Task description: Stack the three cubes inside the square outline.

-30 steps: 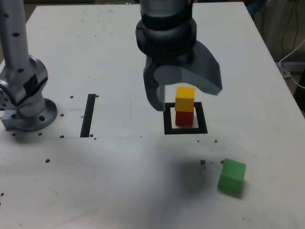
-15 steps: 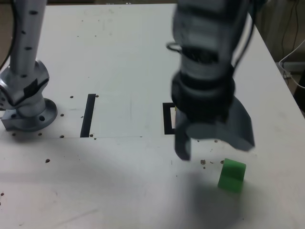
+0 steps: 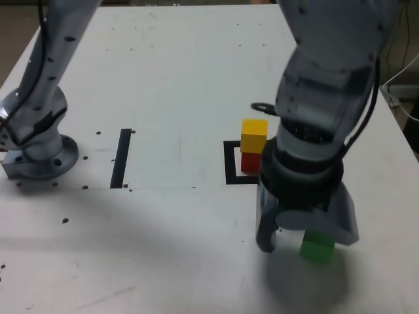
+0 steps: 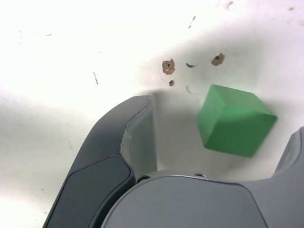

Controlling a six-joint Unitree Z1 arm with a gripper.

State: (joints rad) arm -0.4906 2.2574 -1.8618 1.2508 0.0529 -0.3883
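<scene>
Exterior view: tool right of centre, low in frame, fingers apart, nothing clamped. Hides upper part of green cube, lower right. Yellow cube sits on red cube, right of centre; arm covers right part of square outline. Arm's upper stretch cut off by top edge. Wrist view: green cube on surface between fingers; one finger cropped at right edge.
</scene>
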